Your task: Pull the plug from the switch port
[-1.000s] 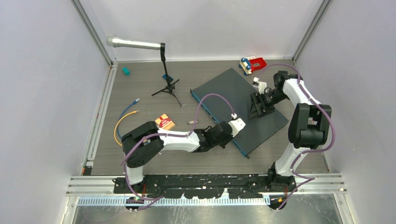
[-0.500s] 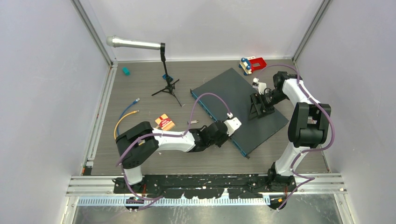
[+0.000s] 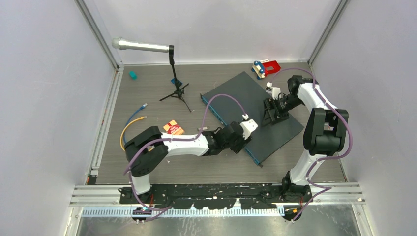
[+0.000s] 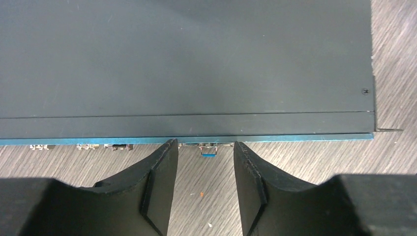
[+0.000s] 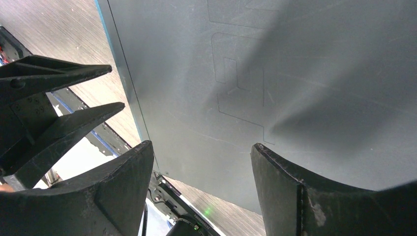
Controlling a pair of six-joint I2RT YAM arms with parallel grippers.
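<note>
L pincer [image 4: 205, 144] released astride plug [image 4: 208, 151], R pincer [image 5: 201, 146] released; switch [image 3: 246, 87] ports face near-left.

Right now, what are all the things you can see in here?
switch: one, dark grey with a blue front edge, middle of table
plug: one, blue, in the switch's front edge
microphone on tripod: one, silver and black, far left
small block: one, teal, far left corner
toy: one, red, white and blue, behind switch
blue cable: one, left side
orange cable: one, left side
packet: one, red-orange, beside left arm
left end effector: black, open, straddling plug
right end effector: black, open, over switch top
</note>
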